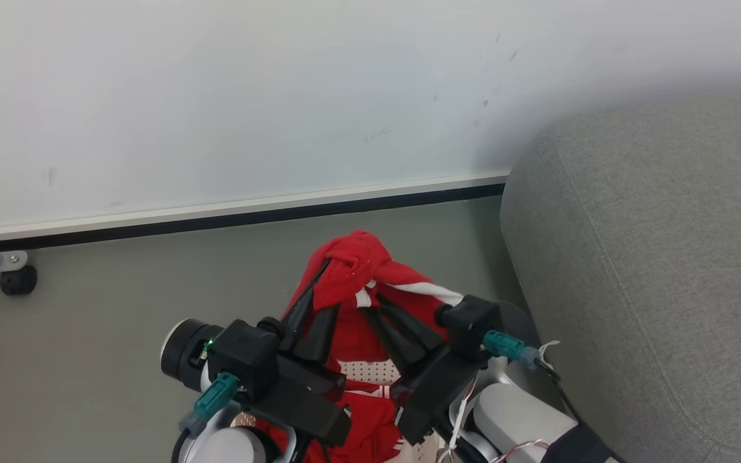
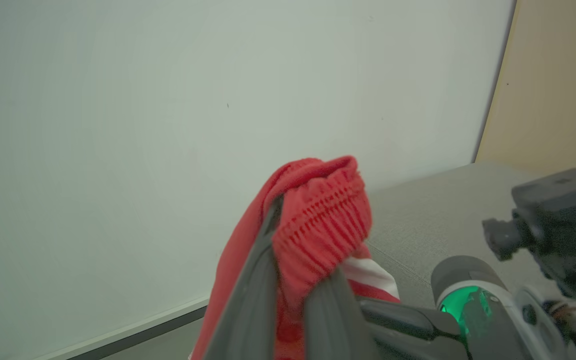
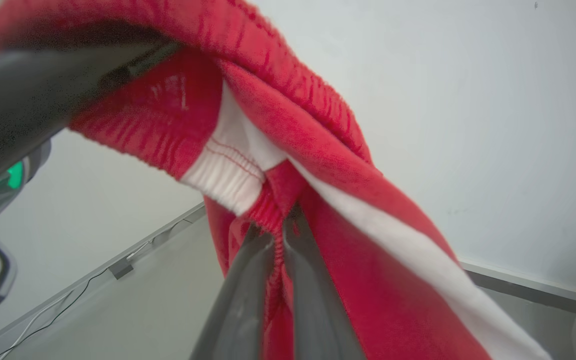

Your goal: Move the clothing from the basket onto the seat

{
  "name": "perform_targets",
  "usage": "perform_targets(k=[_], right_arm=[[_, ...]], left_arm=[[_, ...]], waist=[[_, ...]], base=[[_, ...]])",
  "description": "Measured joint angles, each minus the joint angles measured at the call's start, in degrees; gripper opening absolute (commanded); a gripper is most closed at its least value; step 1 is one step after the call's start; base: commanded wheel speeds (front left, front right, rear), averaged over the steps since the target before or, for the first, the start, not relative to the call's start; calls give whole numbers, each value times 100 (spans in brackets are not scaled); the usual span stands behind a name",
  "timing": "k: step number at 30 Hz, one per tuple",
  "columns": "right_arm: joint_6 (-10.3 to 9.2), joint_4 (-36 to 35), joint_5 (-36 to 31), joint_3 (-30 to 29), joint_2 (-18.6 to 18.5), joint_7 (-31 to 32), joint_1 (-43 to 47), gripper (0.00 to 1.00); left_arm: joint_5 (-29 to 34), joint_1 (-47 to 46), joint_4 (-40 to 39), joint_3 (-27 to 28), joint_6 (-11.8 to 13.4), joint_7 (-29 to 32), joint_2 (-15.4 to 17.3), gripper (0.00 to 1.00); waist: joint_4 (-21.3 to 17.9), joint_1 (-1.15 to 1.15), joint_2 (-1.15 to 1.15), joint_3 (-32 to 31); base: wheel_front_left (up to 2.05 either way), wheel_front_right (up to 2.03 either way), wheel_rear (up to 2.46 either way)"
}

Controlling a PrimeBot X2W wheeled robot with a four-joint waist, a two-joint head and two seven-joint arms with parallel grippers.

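A red garment of the clothing (image 1: 354,270) with white stripes hangs bunched between both grippers, above the basket (image 1: 370,372), whose perforated cream wall peeks out under the arms. My left gripper (image 1: 319,289) is shut on the red elastic waistband (image 2: 318,225), and its fingers (image 2: 248,300) pinch the fabric. My right gripper (image 1: 377,308) is shut on the cloth just below the white trim (image 3: 228,175), fingers (image 3: 308,300) pressed together with fabric between them. The grey seat (image 1: 653,257) stands close on the right.
A pale wall (image 1: 280,96) with a dark baseboard runs behind the grey-green floor (image 1: 119,289). A black caster (image 1: 18,280) on a metal bracket sits at the far left by the wall. A beige panel (image 2: 558,85) rises behind the seat.
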Motion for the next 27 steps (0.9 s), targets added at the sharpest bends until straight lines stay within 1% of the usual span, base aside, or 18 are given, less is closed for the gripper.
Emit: perform_targets(k=[1,3,4,6,7,11,12,19,27], right_arm=[[3,35,10,-42,0,-22,-9,0],[13,115,26,-133,2,-41,-47,0],[52,140,53,-179,-3,-42,-72,0],[58,191,65,-292,-2,-48,-103,0],[58,218,70,-339,-9,-55,-104,0],[69,302,74,-467,-77,-89,-112,0],[75,316,74,-494,-99,-90,-114,0],[74,365,74,-742,-312,-93,-131,0],[41,360,73,-1043,-487,-98,-214,0]], left_arm=[[0,4,0,-3,0,3,7,100],[0,13,-1,-36,-7,58,53,100],[0,43,-27,-40,-5,73,80,100],[1,105,-33,-88,-11,126,115,100],[1,107,-31,-124,-57,158,118,100],[9,137,-46,-216,-60,229,138,100],[9,169,-52,-236,-105,248,149,100],[102,341,-81,-515,-204,404,197,100],[216,443,-123,-690,-258,558,310,100]], waist=[[-6,0,0,-1],[-20,0,0,-3],[-33,0,0,-3],[-61,0,0,2],[-72,0,0,3],[-116,0,0,7],[-132,0,0,9],[-249,0,0,73],[-479,0,0,208]], base=[[0,0,0],[0,0,0],[0,0,0],[0,0,0],[0,0,0],[0,0,0],[0,0,0],[0,0,0],[0,0,0]])
